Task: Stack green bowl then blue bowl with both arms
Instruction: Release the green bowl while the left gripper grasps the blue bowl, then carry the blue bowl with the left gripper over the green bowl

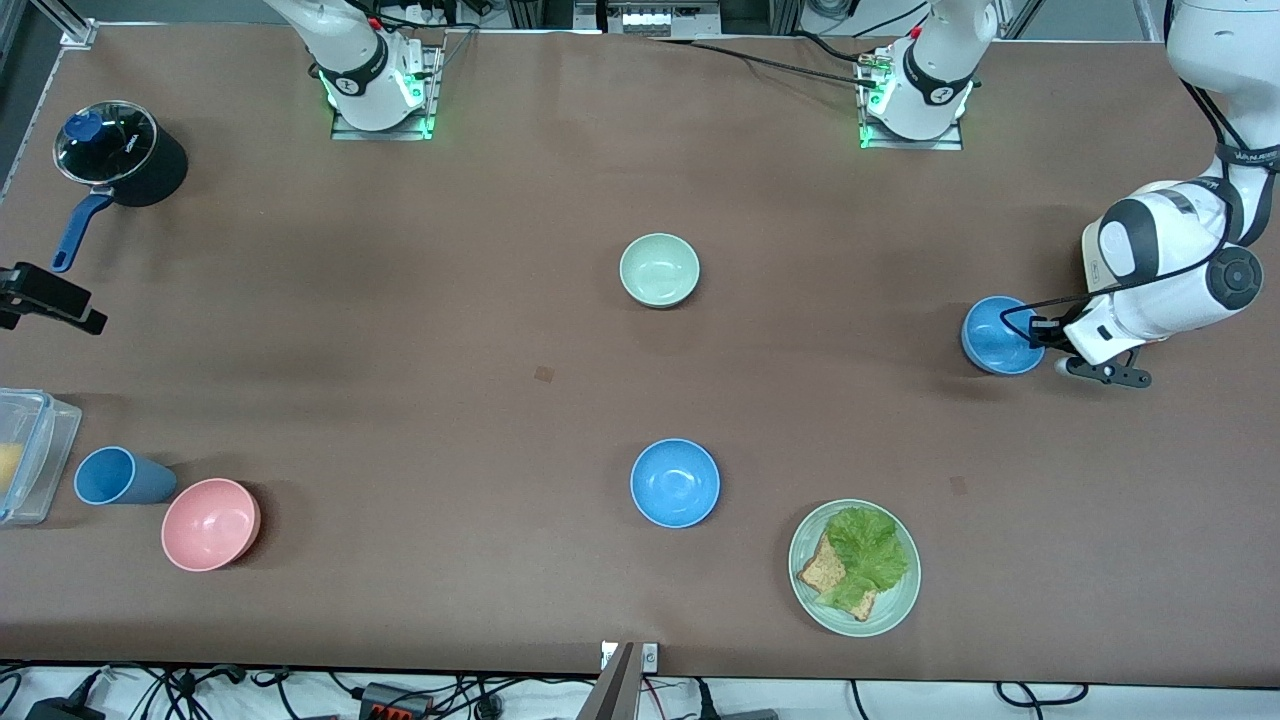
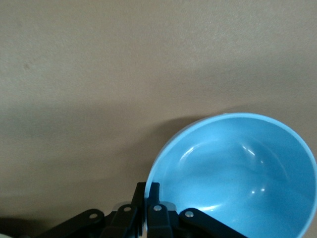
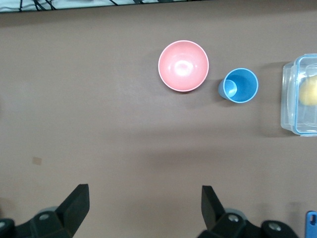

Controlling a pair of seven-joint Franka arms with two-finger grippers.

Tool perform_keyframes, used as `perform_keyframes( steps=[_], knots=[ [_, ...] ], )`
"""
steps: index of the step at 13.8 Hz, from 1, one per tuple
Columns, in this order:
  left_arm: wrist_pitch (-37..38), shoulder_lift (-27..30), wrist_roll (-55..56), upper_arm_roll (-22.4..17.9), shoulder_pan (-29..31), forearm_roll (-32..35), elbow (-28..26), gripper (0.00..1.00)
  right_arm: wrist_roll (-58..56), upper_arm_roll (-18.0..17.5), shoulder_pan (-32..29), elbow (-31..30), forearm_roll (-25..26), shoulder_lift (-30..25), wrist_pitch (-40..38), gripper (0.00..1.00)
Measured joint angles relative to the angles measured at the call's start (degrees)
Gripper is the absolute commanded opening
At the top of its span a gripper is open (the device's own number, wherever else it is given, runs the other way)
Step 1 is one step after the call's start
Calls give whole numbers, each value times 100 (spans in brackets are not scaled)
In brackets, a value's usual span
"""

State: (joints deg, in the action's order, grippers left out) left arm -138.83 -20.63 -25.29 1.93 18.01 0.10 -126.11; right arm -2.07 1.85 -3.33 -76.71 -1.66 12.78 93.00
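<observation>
At the frame's edge by the right arm's end, the right gripper (image 1: 50,298) is held over the counter (image 1: 400,330), fingers apart, waiting. In the upper middle, the green bowl (image 1: 659,270) is sat alone, nothing stacked yet. At the other edge, the blue bowl (image 1: 995,335) is pinched by its rim in the left gripper (image 2: 148,198). Pickup step, probably; next it'd need to be lifted and carried over the green bowl.

**Little legible writing**

A black band on the left arm (image 1: 1243,160), at the upper right of the front view, carries small pale lettering too fine to read. The pot lid (image 1: 105,143), upper left, shows a faint white mark, also unreadable. Nothing else bears text.
</observation>
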Motion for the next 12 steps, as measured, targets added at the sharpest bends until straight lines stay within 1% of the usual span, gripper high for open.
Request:
perform_keyframes(
  steps=[3, 5, 6, 7, 9, 12],
  knots=[
    [0, 5, -25, 21, 4, 1, 6, 1, -2, -51, 152, -88, 153, -72, 0, 100],
    [4, 10, -24, 135, 7, 1, 34, 1, -2, -51, 160, -196, 160, -118, -2, 100],
    [66, 27, 6, 218, 9, 0, 52, 1, -2, -50, 155, -345, 161, -194, 6, 100],
    [249, 77, 90, 323, 11, -2, 89, 0, -2, -49, 154, -541, 165, -298, 43, 100],
    [890, 326, 531, 607, 12, -2, 227, 0, -2, -49, 153, -1033, 181, -596, 229, 100],
    [1748, 943, 1573, 1261, 11, -51, 333, 0, -2, -49, 153, -1849, 185, -1118, 614, 100]
  ],
)
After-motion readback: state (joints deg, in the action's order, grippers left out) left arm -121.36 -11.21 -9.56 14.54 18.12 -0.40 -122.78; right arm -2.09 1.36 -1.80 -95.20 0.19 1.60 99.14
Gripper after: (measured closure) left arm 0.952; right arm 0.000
